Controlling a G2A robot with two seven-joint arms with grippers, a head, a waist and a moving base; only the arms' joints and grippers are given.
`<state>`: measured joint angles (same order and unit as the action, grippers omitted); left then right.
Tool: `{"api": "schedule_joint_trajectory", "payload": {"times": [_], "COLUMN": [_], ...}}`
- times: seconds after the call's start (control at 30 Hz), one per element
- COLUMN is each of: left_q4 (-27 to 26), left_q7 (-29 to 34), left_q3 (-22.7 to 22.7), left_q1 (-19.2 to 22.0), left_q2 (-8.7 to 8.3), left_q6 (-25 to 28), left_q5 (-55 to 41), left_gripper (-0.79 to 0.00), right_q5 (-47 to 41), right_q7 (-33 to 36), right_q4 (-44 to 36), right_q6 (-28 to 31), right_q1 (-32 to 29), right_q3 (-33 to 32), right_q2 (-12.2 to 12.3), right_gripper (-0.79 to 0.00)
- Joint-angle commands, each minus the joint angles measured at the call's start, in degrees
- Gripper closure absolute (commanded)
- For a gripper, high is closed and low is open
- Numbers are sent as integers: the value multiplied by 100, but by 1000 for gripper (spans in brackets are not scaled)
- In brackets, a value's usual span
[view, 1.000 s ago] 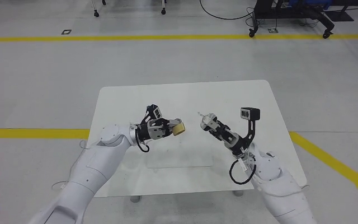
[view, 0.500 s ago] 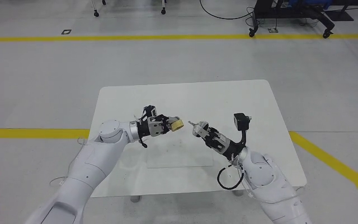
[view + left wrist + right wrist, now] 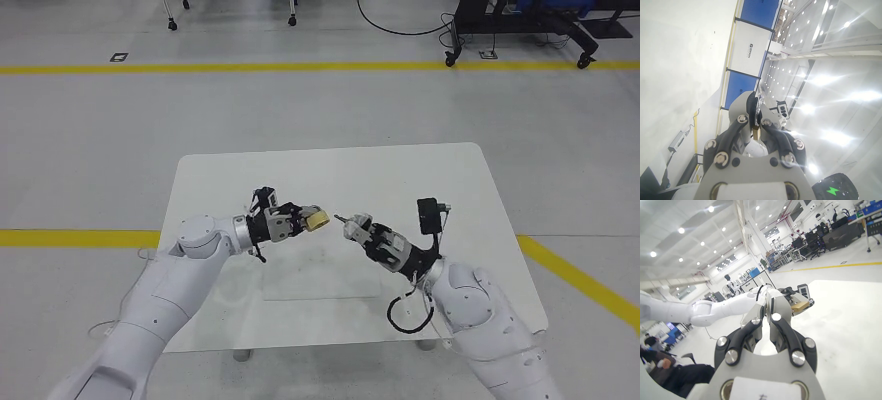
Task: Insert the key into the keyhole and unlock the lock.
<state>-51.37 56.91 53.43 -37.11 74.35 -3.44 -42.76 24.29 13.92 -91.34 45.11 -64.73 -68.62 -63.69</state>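
Left fingers [image 3: 737, 108] pinch brass-coloured lock [image 3: 317, 220] (small, blocky).

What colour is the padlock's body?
Brass gold. The padlock shows best in the right wrist view.

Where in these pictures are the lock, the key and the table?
lock [image 3: 799, 308]: right wrist view, on its brass body.
key [image 3: 344, 217]: top view, on its exposed blade.
table [image 3: 420, 175]: top view, on its bare white top.
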Motion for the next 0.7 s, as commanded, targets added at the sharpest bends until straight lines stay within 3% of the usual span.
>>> {"api": "schedule_joint_trajectory", "payload": {"times": [0.0, 0.23, 0.33, 0.53, 0.67], "left_q4": [-137, -743, -942, -973, -714], "left_q7": [-117, -205, -171, -80, -185], "left_q3": [22, 75, 179, 147, -27], "left_q1": [-2, -82, -153, -150, -54], "left_q2": [-40, -141, -171, -163, -84], "left_q6": [-319, -1328, -1563, -1947, -2053], "left_q5": [231, 651, 545, 458, 412], "left_gripper": [0, 0, 0, 0, 0], "right_q5": [987, 3589, 4919, 6958, 8099], "right_q7": [-257, -483, -924, -1853, -1917], "right_q4": [-163, -765, -1170, -1708, -1926], "right_q6": [36, -133, -667, -1311, -2020], "right_q1": [-40, -268, -576, -1218, -1495], "right_q3": [-105, -329, -445, -495, -378], "right_q2": [9, 88, 124, 210, 228], "right_gripper": [0, 0, 0, 0, 0]}}
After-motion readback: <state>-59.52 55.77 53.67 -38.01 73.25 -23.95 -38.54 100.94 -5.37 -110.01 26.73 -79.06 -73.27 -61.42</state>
